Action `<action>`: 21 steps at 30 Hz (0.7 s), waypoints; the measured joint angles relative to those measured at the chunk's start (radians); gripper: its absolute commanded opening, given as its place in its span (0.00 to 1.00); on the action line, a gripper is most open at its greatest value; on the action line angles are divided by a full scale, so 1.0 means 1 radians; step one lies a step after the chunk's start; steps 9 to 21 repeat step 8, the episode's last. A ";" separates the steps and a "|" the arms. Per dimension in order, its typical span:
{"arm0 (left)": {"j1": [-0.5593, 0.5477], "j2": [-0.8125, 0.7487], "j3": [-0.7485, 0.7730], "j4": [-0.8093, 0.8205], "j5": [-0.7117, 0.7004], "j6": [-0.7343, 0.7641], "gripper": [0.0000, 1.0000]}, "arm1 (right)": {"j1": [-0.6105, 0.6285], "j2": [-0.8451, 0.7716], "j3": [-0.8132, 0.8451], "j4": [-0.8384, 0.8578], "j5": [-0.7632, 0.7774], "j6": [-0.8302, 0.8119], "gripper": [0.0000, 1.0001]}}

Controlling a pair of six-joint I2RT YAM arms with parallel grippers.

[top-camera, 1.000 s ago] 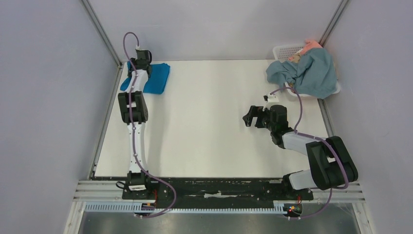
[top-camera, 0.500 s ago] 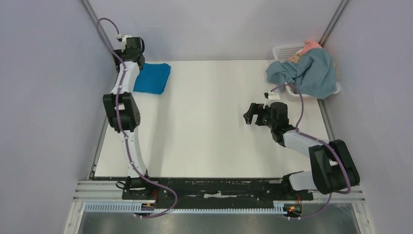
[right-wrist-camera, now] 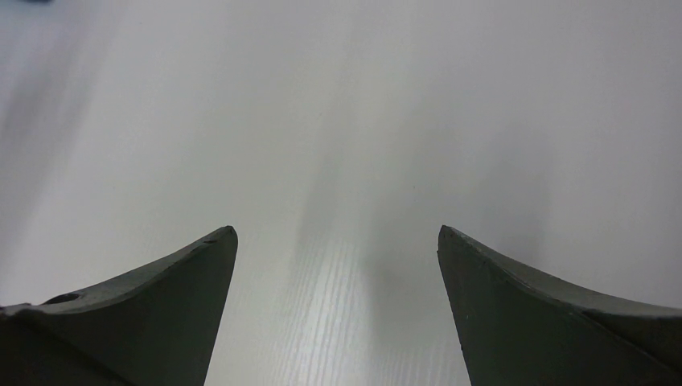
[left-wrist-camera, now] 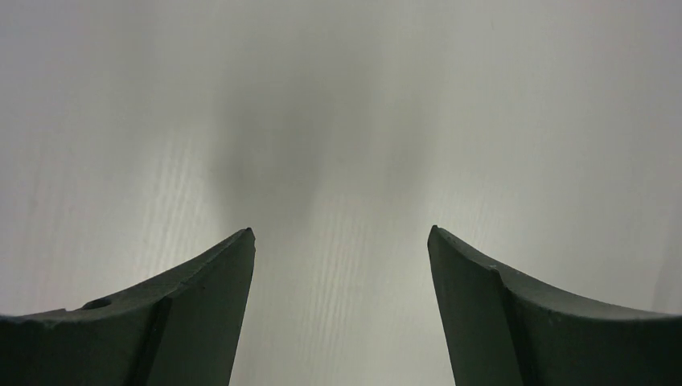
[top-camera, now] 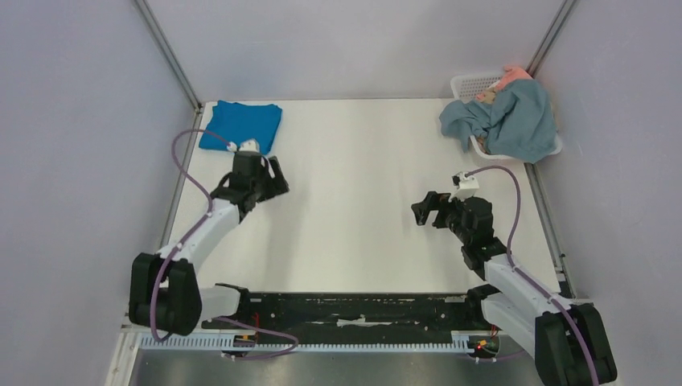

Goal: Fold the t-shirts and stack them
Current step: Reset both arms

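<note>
A bright cobalt-blue t-shirt lies folded flat at the table's far left corner. A duller grey-blue t-shirt hangs crumpled over the white lattice basket at the far right, with a bit of salmon-pink cloth behind it. My left gripper hovers over bare table just in front of the blue shirt, apart from it. In the left wrist view the left gripper stands open with only tabletop between its fingers. My right gripper is right of centre, well short of the basket; in its own wrist view it is open and empty.
Grey walls close in the table on the left, back and right, with metal posts at the far corners. The arms' black base rail runs along the near edge.
The left gripper let go of the blue shirt, opened, and swung back from the far left corner toward the middle. The right arm drew back a little toward the near edge.
</note>
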 measured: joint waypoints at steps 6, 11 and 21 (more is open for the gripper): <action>-0.098 -0.280 -0.300 0.034 0.122 -0.052 0.85 | 0.000 -0.124 -0.109 0.002 0.053 0.018 0.98; -0.098 -0.364 -0.325 0.054 0.140 -0.063 0.85 | 0.000 -0.159 -0.143 0.000 0.079 0.019 0.98; -0.098 -0.364 -0.325 0.054 0.140 -0.063 0.85 | 0.000 -0.159 -0.143 0.000 0.079 0.019 0.98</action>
